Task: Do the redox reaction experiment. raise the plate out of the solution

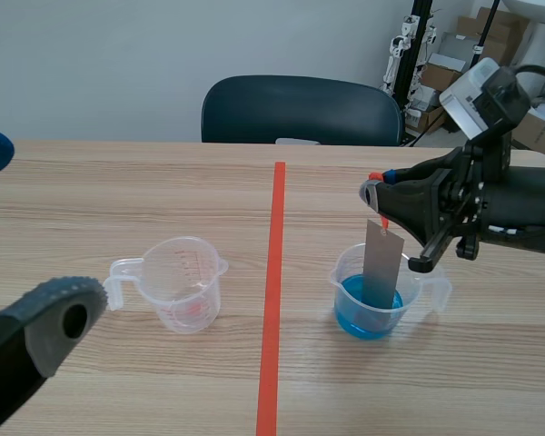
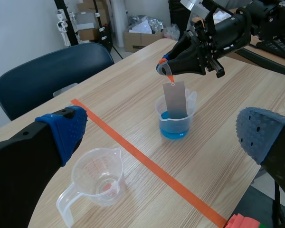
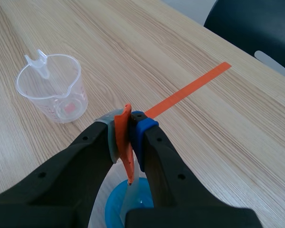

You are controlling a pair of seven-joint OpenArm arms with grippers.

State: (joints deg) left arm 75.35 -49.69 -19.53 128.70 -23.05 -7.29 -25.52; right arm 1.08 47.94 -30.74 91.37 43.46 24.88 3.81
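Plate [image 1: 382, 265] of grey metal hangs upright from a thin orange tab [image 3: 125, 137], its lower end down inside the clear beaker [image 1: 345, 309] of blue solution and, it seems, reaching the liquid, its upper part above the beaker's rim. The right claw [image 1: 374, 193] sits directly over the beaker, pinched narrow on that tab between its grey and blue pads. The left claw [image 1: 25, 227] hangs wide and holds nothing, well apart from the beaker, on the far side of an empty measuring cup [image 1: 186, 286] that stands beside the beaker on the desk [image 1: 118, 200].

The lift looks barely begun. Done well, it would likely be a straight, slow rise with the pinch kept firm, since the tab is slim and the plate swings freely below it. Any sideways drift could knock the plate against the beaker's wall or tip the beaker. Pausing just above the rim should let drips fall back in.
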